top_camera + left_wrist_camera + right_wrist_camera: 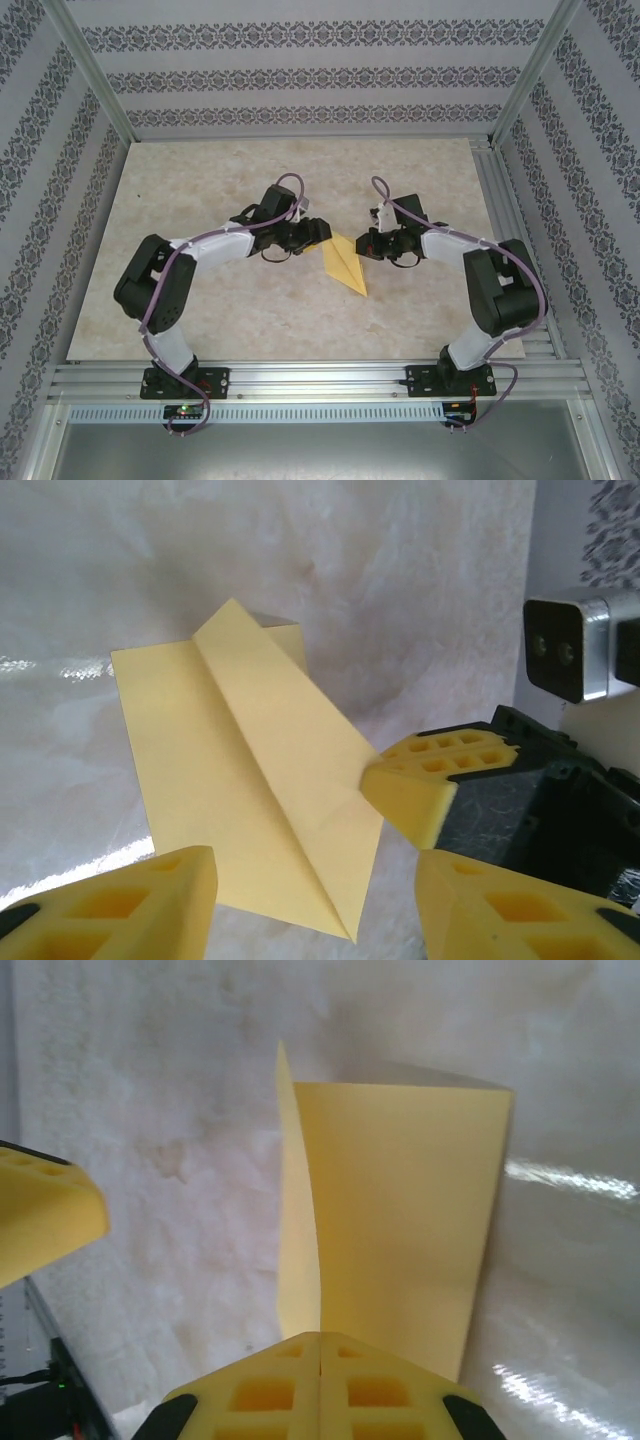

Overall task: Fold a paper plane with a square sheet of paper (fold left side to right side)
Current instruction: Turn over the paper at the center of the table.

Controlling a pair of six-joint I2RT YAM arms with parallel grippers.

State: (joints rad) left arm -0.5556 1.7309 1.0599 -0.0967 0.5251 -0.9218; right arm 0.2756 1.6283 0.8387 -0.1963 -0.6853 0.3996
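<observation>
From above, the thin yellow-orange sheet of paper [343, 264], creased to a point, is held up above the middle of the pale marbled table [200, 190]. Its long axis runs from the far edge toward the near-right corner, and it lies between both arms.

In the left wrist view, the left gripper [315, 880] stands open over one end of the sheet.

In the right wrist view, the right gripper [320, 1360] is closed and seems to pinch the sheet's edge. This view also shows an upright flap that looks flat from above.

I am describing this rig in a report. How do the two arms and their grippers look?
The left arm and right arm have white links between bulky black joint housings; a lilac cable runs along each. Each stands on a black base. The gripper fingers are yellow blocks with rectangular pockets, on black mounts.
</observation>
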